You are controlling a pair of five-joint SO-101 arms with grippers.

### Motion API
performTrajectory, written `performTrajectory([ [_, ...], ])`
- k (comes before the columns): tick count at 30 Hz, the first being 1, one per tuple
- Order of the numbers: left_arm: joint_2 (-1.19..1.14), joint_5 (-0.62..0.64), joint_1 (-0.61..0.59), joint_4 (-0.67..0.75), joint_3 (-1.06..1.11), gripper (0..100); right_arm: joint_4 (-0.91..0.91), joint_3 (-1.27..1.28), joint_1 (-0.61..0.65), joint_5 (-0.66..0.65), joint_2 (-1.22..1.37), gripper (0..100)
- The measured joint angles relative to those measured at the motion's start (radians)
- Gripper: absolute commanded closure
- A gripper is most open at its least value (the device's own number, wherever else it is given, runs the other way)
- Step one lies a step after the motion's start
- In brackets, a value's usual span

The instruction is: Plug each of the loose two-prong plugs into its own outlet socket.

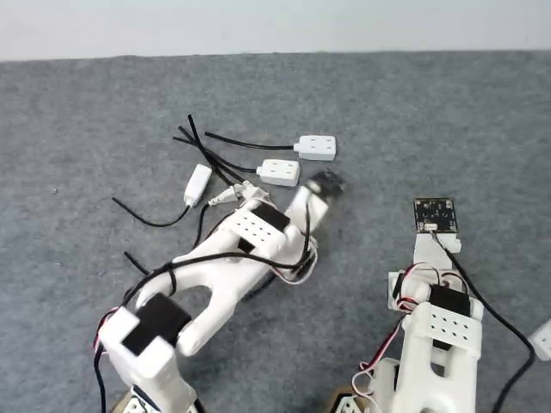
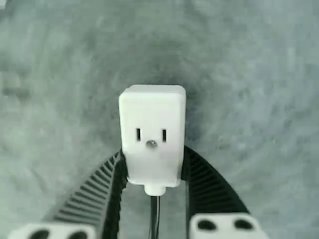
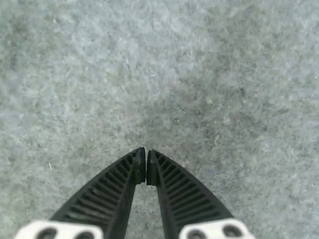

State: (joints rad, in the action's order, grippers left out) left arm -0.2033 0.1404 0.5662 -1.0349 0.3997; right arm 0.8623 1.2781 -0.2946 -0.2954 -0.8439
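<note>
Between ribbed fingers (image 2: 97, 191) sits a boxy socket (image 2: 152, 134).

High camera, fixed above, looks down over the grey felt-covered table (image 1: 448, 112), white left arm (image 1: 215, 271) and white right arm (image 1: 443, 335); each wrist camera looks down close along its black ribbed fingers (image 2: 94, 194) at that same felt.

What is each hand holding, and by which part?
The left hand grips a white outlet socket by its sides near the cable end. The right hand holds nothing.
</note>
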Motion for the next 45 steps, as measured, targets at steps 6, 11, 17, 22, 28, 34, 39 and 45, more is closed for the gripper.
performTrajectory([
  [6, 0.169, 0.519, -0.003, -0.107, -0.003, 99, 0.000, 0.000, 0.000, 0.000, 0.000, 98.3],
  [11, 0.170, 0.611, -0.089, -0.011, 0.011, 98, 0.000, 0.000, 0.000, 0.000, 0.000, 98.3],
  [17, 0.020, 0.695, -0.100, 0.018, 0.000, 80, 0.000, 0.000, 0.000, 0.000, 0.000, 98.3],
  [22, -0.069, 0.703, -0.055, -0.015, -0.048, 67, 0.000, 0.000, 0.003, 0.000, 0.000, 98.3],
  [28, -0.063, 0.703, -0.041, -0.031, -0.054, 67, 0.000, 0.000, 0.002, 0.000, 0.000, 98.3],
  [34, 0.060, 0.644, -0.091, -0.074, -0.054, 67, 0.000, 0.000, 0.000, -0.014, 0.000, 98.3],
  [39, 0.103, 0.549, -0.118, -0.075, -0.054, 67, 0.000, 0.000, 0.003, -0.021, 0.000, 98.3],
  [45, 0.034, 0.496, -0.094, -0.043, -0.054, 67, 0.000, 0.000, 0.000, -0.025, 0.000, 98.3],
])
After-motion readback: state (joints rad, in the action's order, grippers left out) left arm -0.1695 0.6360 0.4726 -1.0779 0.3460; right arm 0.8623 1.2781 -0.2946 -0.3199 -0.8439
